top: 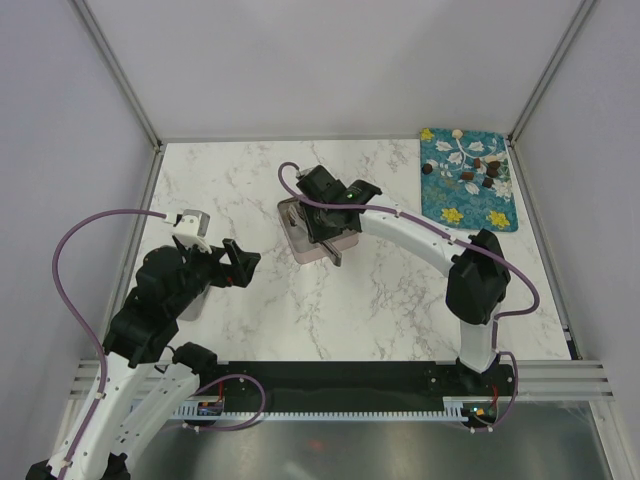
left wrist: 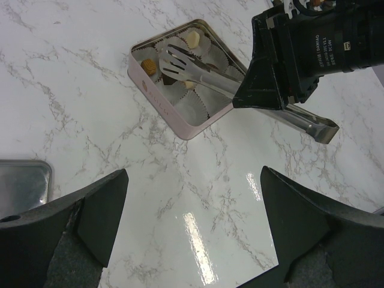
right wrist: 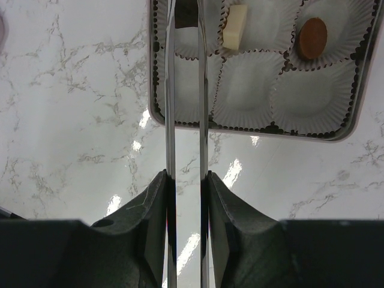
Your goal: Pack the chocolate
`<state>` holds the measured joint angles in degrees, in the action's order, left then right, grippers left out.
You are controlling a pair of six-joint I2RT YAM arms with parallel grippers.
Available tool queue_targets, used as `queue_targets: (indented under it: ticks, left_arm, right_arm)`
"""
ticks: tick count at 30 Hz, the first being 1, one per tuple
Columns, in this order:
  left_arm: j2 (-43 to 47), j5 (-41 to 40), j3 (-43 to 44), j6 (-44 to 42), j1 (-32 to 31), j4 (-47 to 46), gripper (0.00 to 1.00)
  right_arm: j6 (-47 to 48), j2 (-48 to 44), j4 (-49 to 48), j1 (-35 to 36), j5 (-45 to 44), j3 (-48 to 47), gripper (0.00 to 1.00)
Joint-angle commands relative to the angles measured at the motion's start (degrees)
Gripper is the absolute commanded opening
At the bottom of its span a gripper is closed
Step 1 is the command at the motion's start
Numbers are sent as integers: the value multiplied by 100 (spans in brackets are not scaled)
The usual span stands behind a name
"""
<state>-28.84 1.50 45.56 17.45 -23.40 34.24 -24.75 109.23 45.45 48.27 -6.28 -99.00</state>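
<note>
Nearest you, at the near left of the tabletop [top: 380, 300], your left gripper [left wrist: 192, 231] hangs high over the white marble with its two dark fingers spread wide and nothing between them. A flat grey metal piece [left wrist: 21, 180] lies close by toward the left edge, only partly in view. Further in, about the middle of the tabletop, your right gripper [right wrist: 186, 186] is clamped on a pair of thin metal tongs [right wrist: 170, 108]. It squeezes the two arms partway along, so they run nearly parallel. The hinged end of the tongs sticks out toward the near edge, and the tips reach over a square pink tin [left wrist: 157, 96]. The tin sits open and is lined with white fluted paper cups [right wrist: 252, 99], most of them unfilled. Some of the chocolate [left wrist: 192, 40] is in the tin: a cream-white piece [right wrist: 235, 27] and a round brown piece [right wrist: 312, 38] each sit in their own cup. A dark piece [right wrist: 186, 11] lies right at the tong tips, and you cannot tell whether the tongs pinch it. Farthest away, in the far right corner, a teal flowered cloth [top: 470, 205] carries the loose pieces [top: 478, 164], dark, brown and pale, scattered over its far half, well apart from the tin.
</note>
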Motion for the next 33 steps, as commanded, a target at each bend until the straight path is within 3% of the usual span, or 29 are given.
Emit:
queue_targets:
  ticks: [1,17,27,31,32,33]
  left_arm:
    - [19,-141,41,-111,-16,-49,100]
    - [1,-123,32,-111,-16,-40,100]
    - [1,-123,32,-102,-16,-49,100]
    - [10,-123,32,-111,-16,-40,100]
    - [10,-106,23,-111,-16,-49,100]
    - [10,-106,23,-111,-16,-49,100]
  right_arm:
    - [-109,46,-194,24,-5,-14,34]
    - [-65,55,-116,33,-189,-102,45]
    - [120,-112,200,-28,-470,-514,44]
    - [330,-314,403,-326,-716,-577,45]
    - [522,-497,490,-927,-873,-498,46]
    - [611,-551,500,-933,-875,-497,46]
